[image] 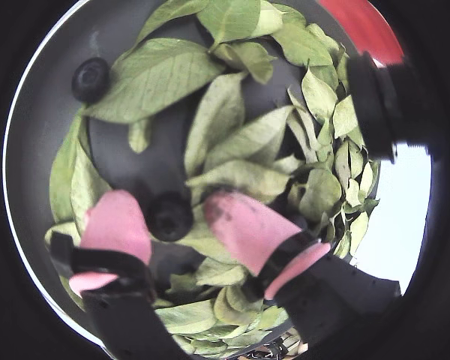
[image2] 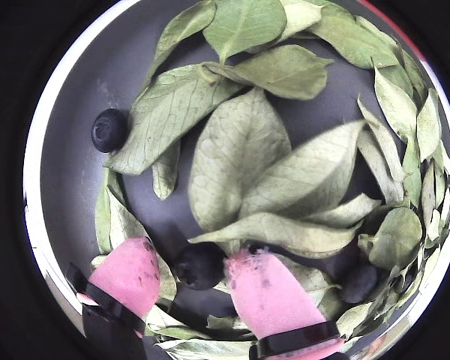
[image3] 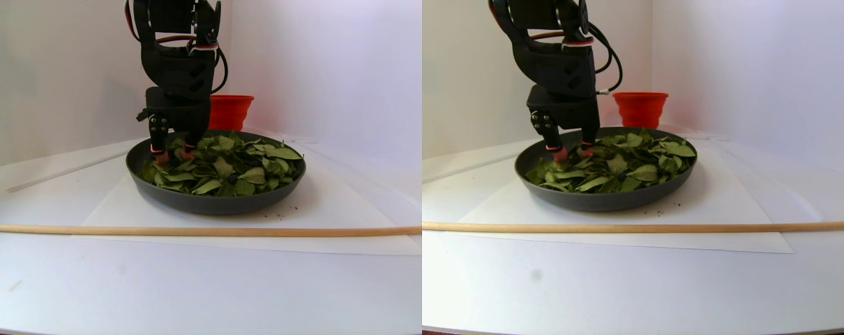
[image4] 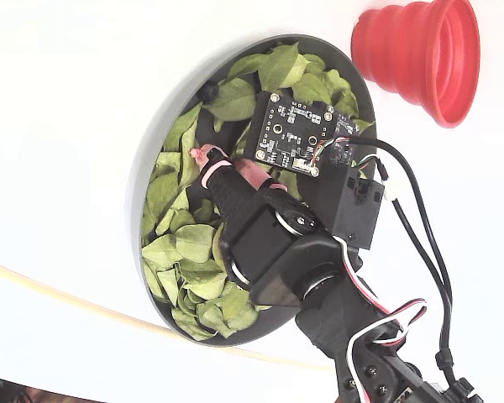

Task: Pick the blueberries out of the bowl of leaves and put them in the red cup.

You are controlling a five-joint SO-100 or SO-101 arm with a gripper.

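The dark bowl [image2: 67, 187] is full of light green leaves [image2: 236, 161]. My gripper [image2: 199, 279] stands open low inside it, its pink fingertips [image: 118, 222] on either side of one blueberry [image2: 199, 265] [image: 170, 216]. That berry lies close to the right finger, with a gap to the left one. A second blueberry [image2: 109, 129] [image: 90, 78] rests on bare bowl at the upper left, and a third [image2: 358, 283] sits among leaves at the lower right. The red cup [image4: 420, 54] [image3: 230, 112] stands just beyond the bowl's rim. In the fixed view the arm hides much of the bowl [image4: 147, 176].
A thin wooden stick [image3: 185, 230] lies across the table in front of the bowl, on a white sheet [image3: 115, 209]. A circuit board [image4: 290, 134] and cables [image4: 420, 243] ride on the arm above the bowl. White walls stand close behind.
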